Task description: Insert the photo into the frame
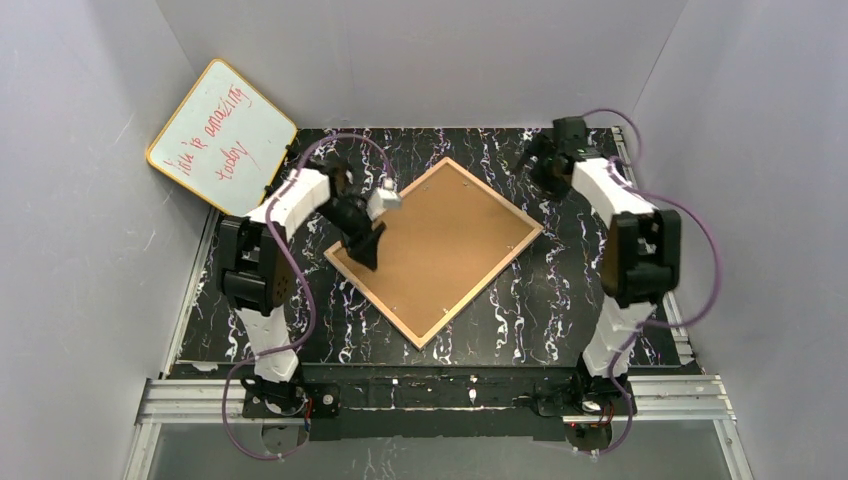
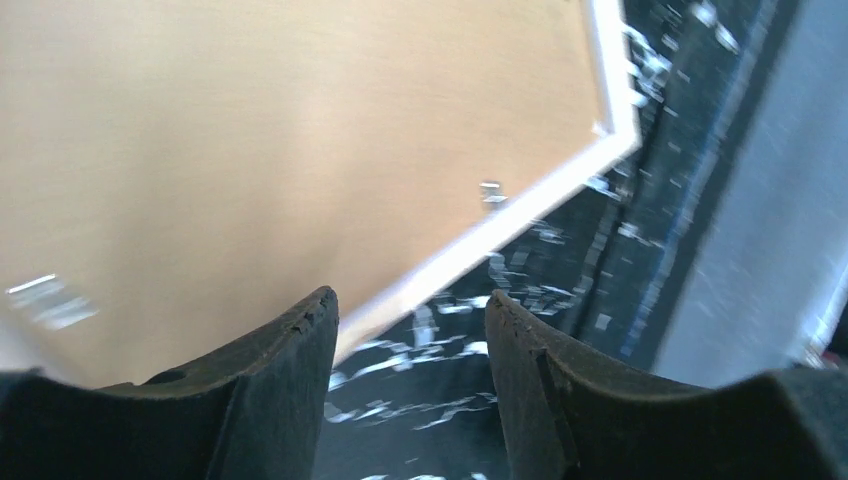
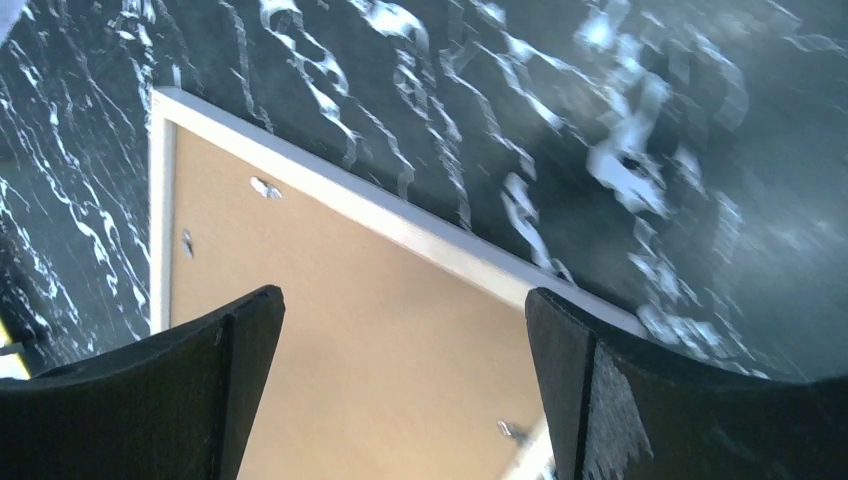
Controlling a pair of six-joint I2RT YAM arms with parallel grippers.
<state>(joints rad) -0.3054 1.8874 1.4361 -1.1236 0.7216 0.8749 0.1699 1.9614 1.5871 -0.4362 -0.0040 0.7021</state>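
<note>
The frame point(image 1: 450, 245) shows me its back: smooth, matt tan board inside a paler wooden rim, with small shiny metal tabs point(image 3: 265, 187). The counter point(image 1: 545, 295) is black with white marble veining and a slight sheen. My left end effector point(image 2: 411, 305) has matt black fingers point(image 2: 285, 390), rough along the edges; my right end effector point(image 3: 400, 300) looks the same. The whiteboard point(image 1: 222, 135) is glossy.
</note>
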